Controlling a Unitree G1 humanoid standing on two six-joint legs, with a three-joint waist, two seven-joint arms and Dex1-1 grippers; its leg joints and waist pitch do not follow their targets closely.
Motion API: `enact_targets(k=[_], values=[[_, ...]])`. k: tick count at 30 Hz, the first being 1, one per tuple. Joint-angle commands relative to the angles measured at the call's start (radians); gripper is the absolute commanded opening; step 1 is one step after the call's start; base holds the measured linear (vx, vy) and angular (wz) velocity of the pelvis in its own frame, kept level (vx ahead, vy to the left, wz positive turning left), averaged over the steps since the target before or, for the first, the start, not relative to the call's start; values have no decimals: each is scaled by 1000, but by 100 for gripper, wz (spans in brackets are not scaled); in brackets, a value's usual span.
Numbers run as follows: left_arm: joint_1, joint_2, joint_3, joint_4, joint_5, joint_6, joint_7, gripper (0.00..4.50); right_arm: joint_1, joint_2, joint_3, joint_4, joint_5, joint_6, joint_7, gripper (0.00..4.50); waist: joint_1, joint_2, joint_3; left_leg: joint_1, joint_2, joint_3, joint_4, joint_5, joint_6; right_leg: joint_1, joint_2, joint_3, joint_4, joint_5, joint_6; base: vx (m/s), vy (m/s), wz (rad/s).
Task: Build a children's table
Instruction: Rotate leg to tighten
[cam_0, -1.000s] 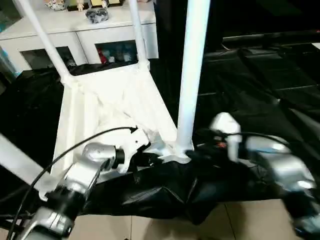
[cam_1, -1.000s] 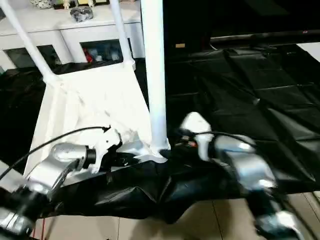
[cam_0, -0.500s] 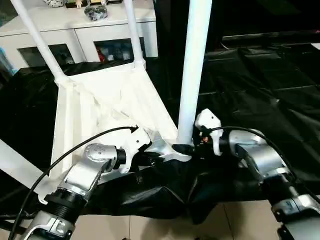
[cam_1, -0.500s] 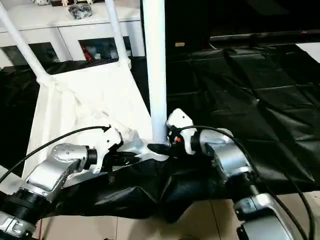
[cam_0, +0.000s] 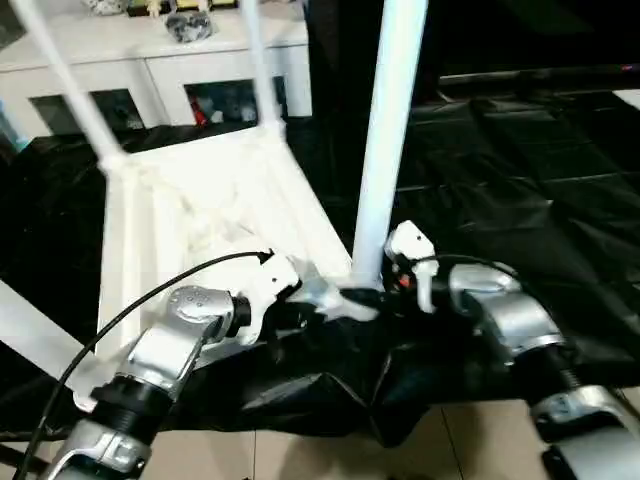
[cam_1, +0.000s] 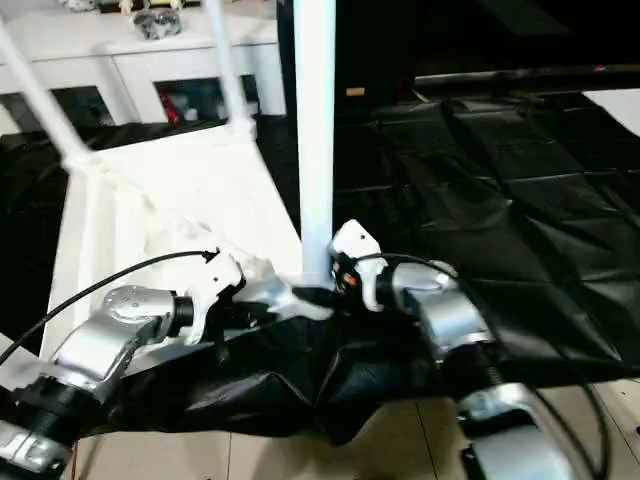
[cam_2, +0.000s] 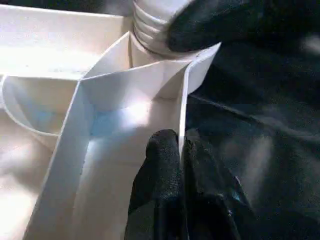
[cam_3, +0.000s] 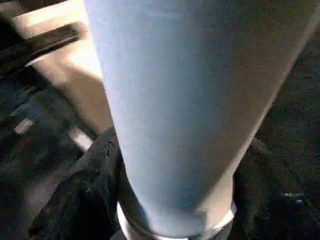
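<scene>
Home-like room: toy-filled white cabinet (cam_0: 150, 70), tiled floor (cam_0: 300, 455)

Top (cam_0: 200, 200) & legs (cam_0: 385, 140): smooth white plastic, slight gloss. Table cover (cam_0: 520, 160): black wrinkled glossy sheet. Forearms (cam_0: 170, 345): silver metal.

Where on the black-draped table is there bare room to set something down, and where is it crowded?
Free: the black cover right of the near leg, back to the far edge. Crowded: the near corner socket, where the left pincer pinches the table top's rim and the right pincer flanks the leg's base. The top fills the left side.
</scene>
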Motion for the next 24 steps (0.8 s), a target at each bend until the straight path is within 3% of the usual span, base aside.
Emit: enact_targets(k=[1, 2, 3, 6, 10, 11, 15, 18, 20, 21, 24], values=[[-14, -29, 63, 21, -20, 3, 86, 0, 4, 25, 6, 43, -10, 18, -56, 266, 6, -29, -56, 3, 0, 0, -65, -300, 35, 42, -36, 21, -92, -475, -158, 0, 0, 0], [-49, -88, 91, 61, -12, 3, 193, 0, -9, 83, -13, 90, -16, 31, -167, 266, 9, -34, -57, 4, 2, 0, -65, -299, 36, 42, -37, 23, -93, -475, -153, 0, 0, 0], [-49, -88, 91, 61, -12, 3, 193, 0, -9, 83, -13, 90, -16, 31, -167, 266, 8, -28, -56, 5, 1, 1, -65, -293, 34, 37, -37, 24, -94, -471, -156, 0, 0, 0], [-99, -164, 90, 125, 10, -22, 302, 0, -56, 179, -54, 199, -28, 53, -382, 265, 7, -31, -60, 1, 2, 0, -68, -283, 27, 39, -34, 25, -87, -397, -170, 0, 0, 0], [-115, -193, 51, 145, 14, -73, 250, 0, -61, 229, -49, 195, -8, -5, -311, 265, 15, -34, -67, -1, 3, 2, -66, -258, 48, 47, -37, 25, -81, -308, -193, 0, 0, 0], [-115, -193, 51, 145, 14, -73, 250, 0, -61, 229, -49, 195, -8, -5, -311, 321, 17, -33, -67, 0, 4, 2, -66, -251, 52, 48, -37, 25, -81, -296, -196, 0, 0, 0], [-90, -136, 13, 114, 12, -104, 121, 0, -56, 176, -26, 154, -23, -19, -200, 349, 19, -38, -64, -5, 4, 2, -68, -261, 67, 50, -39, 24, -84, -330, -188, 0, 0, 0], [-73, -85, -21, 106, 26, -123, 44, 0, -58, 131, -3, 132, -39, -36, -128, 364, 18, -37, -61, -3, 7, -1, -72, -286, 56, 48, -39, 24, -85, -374, -179, 0, 0, 0], [-60, -50, -41, 92, 24, -129, -25, 0, -48, 82, 31, 97, -51, -60, -36, 364, 19, -34, -62, -1, 10, -1, -72, -290, 50, 47, -39, 26, -82, -353, -187, 0, 0, 0], [-52, -31, -50, 82, 19, -137, -63, 0, -39, 56, 45, 73, -49, -68, 19, 364, 19, -39, -62, -1, 11, 0, -72, -287, 52, 47, -39, 27, -82, -338, -192, 0, 0, 0], [-29, 36, -70, 43, -6, -162, -202, 0, 0, -45, 91, -26, -18, -62, 245, 364, 37, -40, -65, 2, 16, 4, -68, -232, 74, 49, -36, 29, -68, -219, -231, 0, 0, 0]])
